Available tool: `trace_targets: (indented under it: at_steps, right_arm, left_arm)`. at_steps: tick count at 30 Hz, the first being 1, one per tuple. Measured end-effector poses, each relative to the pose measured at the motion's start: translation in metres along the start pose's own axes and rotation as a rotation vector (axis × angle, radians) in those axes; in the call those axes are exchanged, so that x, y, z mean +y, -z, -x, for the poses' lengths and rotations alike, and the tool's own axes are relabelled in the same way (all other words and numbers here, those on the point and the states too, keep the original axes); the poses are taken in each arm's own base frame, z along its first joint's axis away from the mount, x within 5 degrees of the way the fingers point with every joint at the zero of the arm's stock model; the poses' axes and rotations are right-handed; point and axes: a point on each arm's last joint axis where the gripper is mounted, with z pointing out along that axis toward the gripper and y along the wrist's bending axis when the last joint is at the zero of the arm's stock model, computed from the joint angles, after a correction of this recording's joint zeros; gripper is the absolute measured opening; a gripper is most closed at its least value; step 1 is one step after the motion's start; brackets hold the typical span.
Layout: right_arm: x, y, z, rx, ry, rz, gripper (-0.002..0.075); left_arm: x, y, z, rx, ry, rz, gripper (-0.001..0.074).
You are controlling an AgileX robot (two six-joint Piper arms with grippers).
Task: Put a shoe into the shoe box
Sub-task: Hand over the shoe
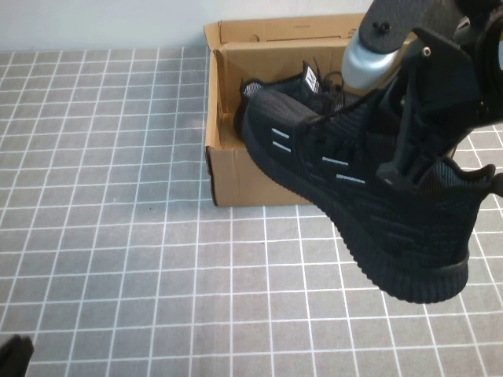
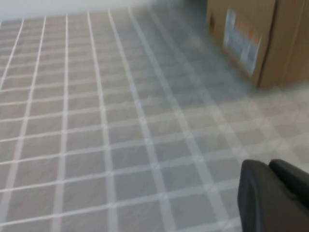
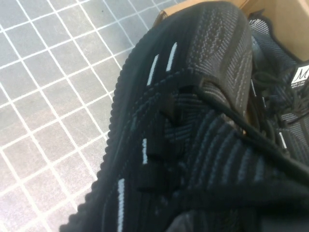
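My right gripper point(image 1: 409, 161) is shut on a black knit shoe point(image 1: 369, 220) at its collar and holds it in the air, tilted, toe toward the brown cardboard shoe box point(image 1: 236, 169). The shoe's toe hangs over the box's front wall. In the right wrist view the held shoe point(image 3: 183, 121) fills the picture and hides the gripper point(image 3: 231, 215). A second, identical shoe point(image 1: 271, 88) with a white tongue tag lies inside the box; it also shows in the right wrist view point(image 3: 285, 96). My left gripper point(image 1: 14, 355) is shut and empty, low at the near left; its fingers point(image 2: 270, 198) hover over the mat.
A grey mat with a white grid point(image 1: 118, 196) covers the table. The box's lid flap point(image 1: 283, 30) stands up at the back against a pale wall. The box point(image 2: 256, 38) shows far ahead in the left wrist view.
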Motion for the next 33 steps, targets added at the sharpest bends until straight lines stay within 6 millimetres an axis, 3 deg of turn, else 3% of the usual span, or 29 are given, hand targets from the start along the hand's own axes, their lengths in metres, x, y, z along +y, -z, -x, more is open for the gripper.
trace_targets:
  at_steps: [5, 8, 15, 23, 29, 33]
  right_arm:
    - [0.000, 0.000, 0.000, 0.002, -0.022, 0.000, 0.0000]
    - [0.000, 0.000, 0.000, 0.002, -0.028, 0.000, 0.0000]
    - [0.001, 0.000, 0.000, 0.000, -0.080, 0.012, 0.0000]
    - [0.002, -0.004, 0.000, 0.007, -0.099, 0.029, 0.0000]
    - [0.004, -0.007, 0.001, 0.007, -0.117, 0.054, 0.0000]
    - [0.005, -0.010, 0.001, 0.012, -0.121, 0.062, 0.0000]
  left_arm:
    - [0.000, 0.002, 0.017, -0.181, 0.362, -0.039, -0.0001]
    - [0.001, 0.003, 0.022, -0.245, 0.441, -0.040, -0.0001]
    - [-0.002, 0.004, 0.032, -0.178, 0.666, -0.103, -0.0001]
    - [-0.009, -0.004, 0.091, 0.137, 0.565, -0.183, -0.0001]
    - [-0.012, -0.036, 0.140, 0.347, 0.321, -0.271, -0.0001]
    - [-0.012, -0.062, 0.177, 0.367, 0.154, -0.352, -0.0001]
